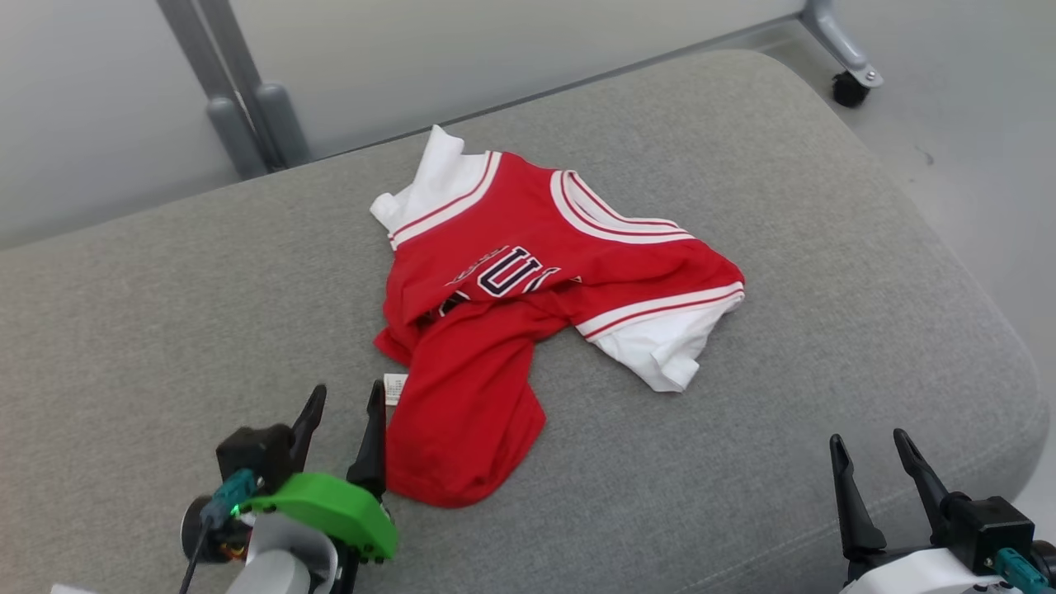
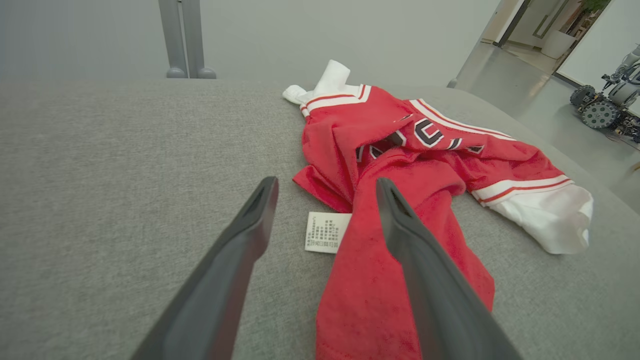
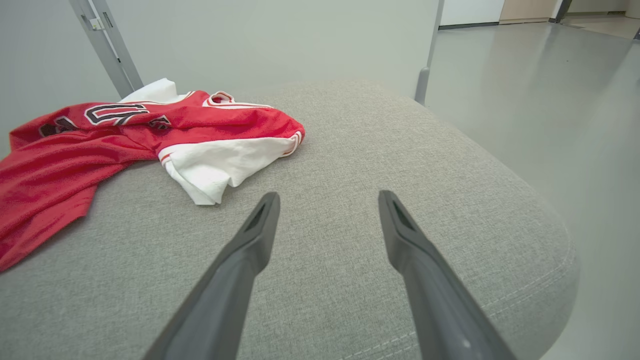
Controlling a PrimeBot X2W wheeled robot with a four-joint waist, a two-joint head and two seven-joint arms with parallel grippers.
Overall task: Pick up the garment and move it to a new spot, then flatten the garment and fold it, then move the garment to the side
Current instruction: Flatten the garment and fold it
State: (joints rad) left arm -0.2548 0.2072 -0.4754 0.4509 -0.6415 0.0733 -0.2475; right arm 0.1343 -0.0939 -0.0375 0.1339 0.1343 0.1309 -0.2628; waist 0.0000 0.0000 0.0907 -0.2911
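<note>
Lying crumpled on the grey cushion (image 1: 165,330), the garment (image 1: 528,223) needs flattening.
Left gripper (image 1: 347,396) at its near hem, right gripper (image 1: 868,441) well to its right; both jaws wide, empty, likely poised to spread it.

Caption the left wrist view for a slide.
Open left tool poised at a crumpled red-and-white jersey and its care label on a grey cushion.
</note>
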